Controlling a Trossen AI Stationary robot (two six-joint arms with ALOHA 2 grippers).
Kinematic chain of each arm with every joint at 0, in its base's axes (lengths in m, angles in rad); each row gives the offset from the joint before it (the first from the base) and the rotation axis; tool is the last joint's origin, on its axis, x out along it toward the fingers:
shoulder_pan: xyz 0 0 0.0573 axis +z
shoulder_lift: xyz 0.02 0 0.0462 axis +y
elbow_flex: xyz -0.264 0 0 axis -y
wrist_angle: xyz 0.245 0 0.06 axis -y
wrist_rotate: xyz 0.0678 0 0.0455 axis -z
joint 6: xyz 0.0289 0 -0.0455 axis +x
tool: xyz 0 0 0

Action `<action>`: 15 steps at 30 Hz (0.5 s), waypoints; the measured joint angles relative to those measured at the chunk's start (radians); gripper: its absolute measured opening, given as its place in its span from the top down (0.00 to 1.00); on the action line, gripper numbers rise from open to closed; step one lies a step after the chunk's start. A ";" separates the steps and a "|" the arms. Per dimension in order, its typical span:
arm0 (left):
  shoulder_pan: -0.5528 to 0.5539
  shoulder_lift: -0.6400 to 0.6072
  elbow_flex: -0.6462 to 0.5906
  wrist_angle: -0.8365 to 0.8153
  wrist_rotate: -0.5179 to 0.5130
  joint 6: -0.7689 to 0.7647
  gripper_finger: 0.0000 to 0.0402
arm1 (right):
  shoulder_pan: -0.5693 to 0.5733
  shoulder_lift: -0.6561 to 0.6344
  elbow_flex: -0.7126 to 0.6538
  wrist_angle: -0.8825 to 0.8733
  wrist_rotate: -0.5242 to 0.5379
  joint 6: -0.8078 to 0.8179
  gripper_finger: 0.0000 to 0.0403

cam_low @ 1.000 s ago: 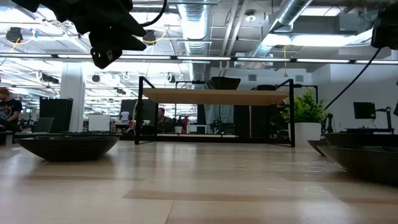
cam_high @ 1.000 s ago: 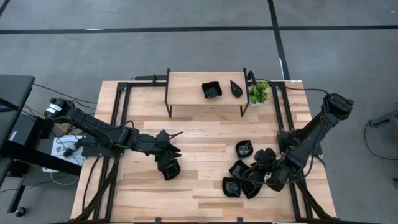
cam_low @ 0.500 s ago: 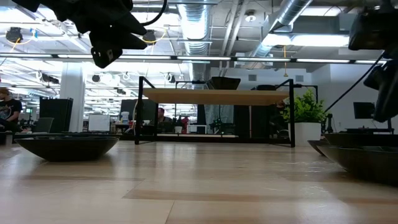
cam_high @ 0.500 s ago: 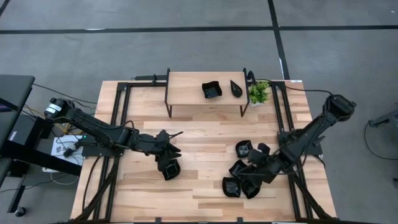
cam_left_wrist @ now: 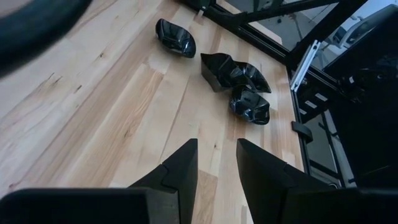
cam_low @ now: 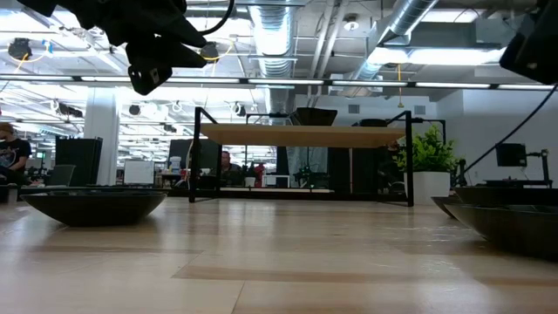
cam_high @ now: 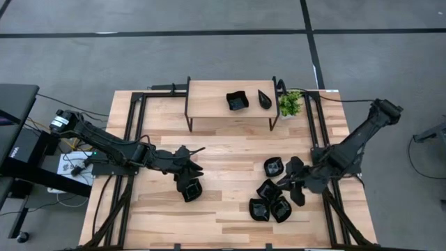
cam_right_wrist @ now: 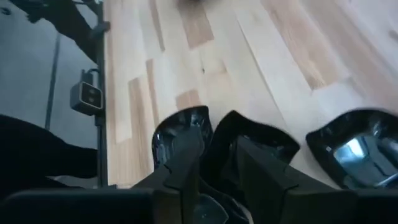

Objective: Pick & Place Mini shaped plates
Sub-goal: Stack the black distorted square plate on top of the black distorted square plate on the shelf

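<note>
Several mini shaped plates, small glossy black dishes, lie in a cluster (cam_high: 269, 189) on the table's right half. One more (cam_high: 192, 190) rests on the wood left of centre, and two (cam_high: 237, 102) sit on the raised wooden shelf (cam_high: 209, 101) at the far edge. My left gripper (cam_left_wrist: 216, 149) hovers open just above the lone plate, with bare wood showing between its fingers. My right gripper (cam_right_wrist: 216, 142) hangs open above the cluster's right side (cam_high: 293, 187). Plates (cam_right_wrist: 252, 142) show beyond its fingers, and none is lifted.
A small green potted plant (cam_high: 290, 104) stands by the shelf's right leg. Black frame rails (cam_high: 132, 132) run along both table sides. Bare wood lies between the lone plate and the cluster. In the low view, plates sit at the left (cam_low: 91, 206) and right (cam_low: 510, 218).
My right gripper has risen from low among the clustered plates, rolling as it went. The plates of the cluster lie where they were. My left arm has kept still.
</note>
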 joint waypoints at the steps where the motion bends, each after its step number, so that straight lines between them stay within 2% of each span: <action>1: 0.000 0.000 0.000 0.002 0.000 0.000 0.72 | 0.000 -0.008 0.000 0.001 -0.001 -0.008 0.75; 8: 0.000 0.000 0.000 0.007 0.000 0.000 0.72 | -0.009 0.018 0.000 0.034 0.002 0.146 0.77; 13: 0.000 0.000 0.000 0.014 0.000 0.008 0.72 | -0.071 0.047 0.000 0.092 0.014 0.068 0.77; 15: 0.000 0.000 0.000 0.014 0.000 0.010 0.72 | -0.096 0.043 0.000 0.075 0.009 -0.016 0.77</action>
